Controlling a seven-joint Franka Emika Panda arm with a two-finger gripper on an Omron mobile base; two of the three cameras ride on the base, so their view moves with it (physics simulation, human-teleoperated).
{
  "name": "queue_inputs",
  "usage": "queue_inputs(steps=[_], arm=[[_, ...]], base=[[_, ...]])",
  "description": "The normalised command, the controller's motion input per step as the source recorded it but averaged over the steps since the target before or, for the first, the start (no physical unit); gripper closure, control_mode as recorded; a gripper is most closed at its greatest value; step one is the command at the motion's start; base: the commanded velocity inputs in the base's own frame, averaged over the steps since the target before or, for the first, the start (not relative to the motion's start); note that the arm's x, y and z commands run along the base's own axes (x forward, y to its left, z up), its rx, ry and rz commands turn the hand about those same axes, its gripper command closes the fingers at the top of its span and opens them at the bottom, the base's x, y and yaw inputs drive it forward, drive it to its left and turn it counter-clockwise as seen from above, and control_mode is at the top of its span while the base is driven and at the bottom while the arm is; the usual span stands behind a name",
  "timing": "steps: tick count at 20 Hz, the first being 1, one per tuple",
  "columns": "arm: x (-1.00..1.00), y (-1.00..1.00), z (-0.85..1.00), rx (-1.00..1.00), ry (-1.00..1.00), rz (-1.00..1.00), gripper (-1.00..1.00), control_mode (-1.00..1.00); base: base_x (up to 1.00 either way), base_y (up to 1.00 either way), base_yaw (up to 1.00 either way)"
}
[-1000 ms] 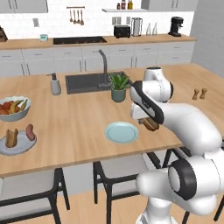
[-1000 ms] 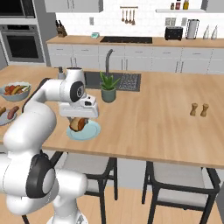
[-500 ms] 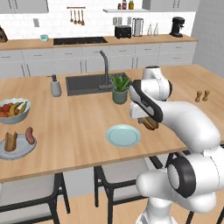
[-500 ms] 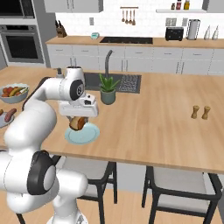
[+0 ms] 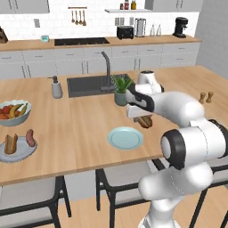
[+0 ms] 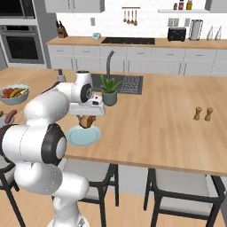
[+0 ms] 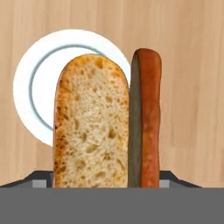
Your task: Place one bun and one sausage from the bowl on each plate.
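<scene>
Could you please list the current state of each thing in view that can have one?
gripper: closed on the bun, above the counter.
bun: held, hanging over the near plate.
sausage: on the left plate.
near plate: empty.
left plate: holds one bun and one sausage.
fruit bowl: full of fruit.

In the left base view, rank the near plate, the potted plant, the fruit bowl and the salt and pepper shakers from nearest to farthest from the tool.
1. Near plate, just below the tool, on its left.
2. Potted plant, behind it by the sink.
3. Salt and pepper shakers, off to the right.
4. Fruit bowl, far left.
</scene>
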Motion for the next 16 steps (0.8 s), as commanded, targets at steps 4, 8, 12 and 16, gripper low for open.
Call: queue_inputs(steps=[4, 8, 12, 16], arm=[[0.97, 0.00, -0.73, 0.00, 0.00, 0.00, 1.00, -1.00], [0.65, 0.06, -0.79, 0.00, 0.03, 0.00, 1.00, -1.00], [0.16, 0.05, -0.68, 0.00, 0.01, 0.00, 1.00, -1.00], [-0.04, 0.00, -0.38, 0.00, -0.04, 0.00, 1.00, -1.00]], base=[[0.00, 0.00, 0.00], [0.00, 0.00, 0.00], [0.00, 0.00, 0.00], [0.00, 0.00, 0.00]])
